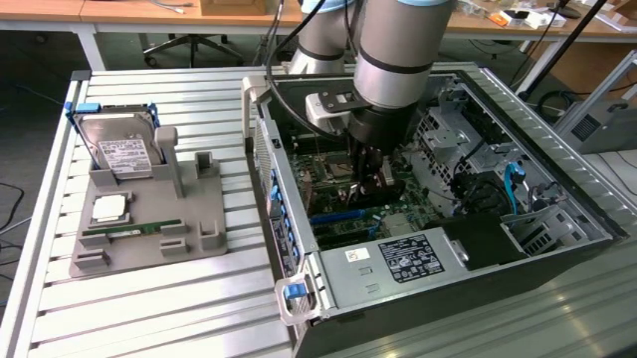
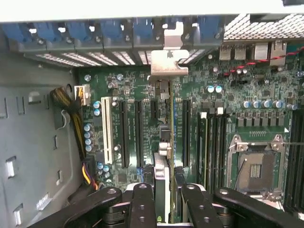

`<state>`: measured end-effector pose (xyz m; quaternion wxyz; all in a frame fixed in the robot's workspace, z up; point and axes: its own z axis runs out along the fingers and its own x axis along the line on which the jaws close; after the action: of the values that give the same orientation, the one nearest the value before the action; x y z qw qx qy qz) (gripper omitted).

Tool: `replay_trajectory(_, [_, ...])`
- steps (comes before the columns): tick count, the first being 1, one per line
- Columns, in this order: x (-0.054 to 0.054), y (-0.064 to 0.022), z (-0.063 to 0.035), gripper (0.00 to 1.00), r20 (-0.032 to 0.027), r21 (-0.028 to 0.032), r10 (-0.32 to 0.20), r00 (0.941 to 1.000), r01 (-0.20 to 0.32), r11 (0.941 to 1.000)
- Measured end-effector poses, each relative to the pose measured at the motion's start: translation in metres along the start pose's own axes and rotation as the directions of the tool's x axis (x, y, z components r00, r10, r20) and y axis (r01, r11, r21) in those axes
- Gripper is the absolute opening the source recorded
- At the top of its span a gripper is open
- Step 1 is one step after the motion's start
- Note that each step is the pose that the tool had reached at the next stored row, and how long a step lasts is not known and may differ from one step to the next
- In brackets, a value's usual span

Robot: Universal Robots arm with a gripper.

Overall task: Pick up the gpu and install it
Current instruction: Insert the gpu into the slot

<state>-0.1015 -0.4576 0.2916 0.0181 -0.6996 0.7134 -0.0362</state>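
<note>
Down between the claw (image 2: pixel 167 199) fingers sits the gpu (image 2: pixel 164 142), pinched edge-on and standing upright over the motherboard (image 2: pixel 237 90) slots, its silver bracket (image 2: pixel 168 66) facing the computer case (image 1: pixel 398 268) rear wall.

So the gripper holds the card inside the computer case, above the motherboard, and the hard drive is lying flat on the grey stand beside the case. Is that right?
Not entirely. In the exterior view the hard drive is not lying flat; it stands propped up, leaning in its slot on the grey stand. The rest holds: the gripper holds the card on edge inside the computer case, over the motherboard.
</note>
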Motion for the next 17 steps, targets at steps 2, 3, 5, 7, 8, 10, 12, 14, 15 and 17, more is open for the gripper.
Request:
replay_trajectory(2, [-0.003, 0.0071, 0.0023, 0.27, -0.0005, 0.0008, 0.0, 1.0, 0.0, 1.0])
replay_trajectory(3, [-0.004, 0.009, 0.0026, 0.27, -0.0009, 0.0011, 0.0, 1.0, 0.0, 1.0])
replay_trajectory(5, [-0.004, 0.013, 0.0036, 0.27, -0.0014, 0.002, 0.0, 1.0, 0.0, 1.0])
replay_trajectory(7, [-0.005, 0.0184, 0.0053, 0.27, -0.0019, 0.0033, 0.0, 1.0, 0.0, 1.0])
replay_trajectory(8, [-0.005, 0.0188, 0.0055, 0.27, -0.0027, 0.0032, 0.0, 1.0, 0.0, 1.0])
replay_trajectory(10, [-0.005, 0.0189, 0.0055, 0.27, -0.0026, 0.0032, 0.0, 1.0, 0.0, 1.0])
replay_trajectory(12, [-0.005, 0.0189, 0.0055, 0.27, -0.0029, 0.0032, 0.0, 1.0, 0.0, 1.0])
replay_trajectory(14, [-0.005, 0.0179, 0.0058, 0.27, -0.0082, 0.0032, 0.005, 1.0, -0.005, 1.0])
replay_trajectory(15, [-0.005, 0.0167, 0.0059, 0.27, -0.0106, 0.0032, 0.009, 0.9999, -0.009, 1.0])
replay_trajectory(17, [-0.005, 0.0143, 0.0064, 0.27, -0.0129, 0.0031, 0.016, 0.9998, -0.016, 0.9999])
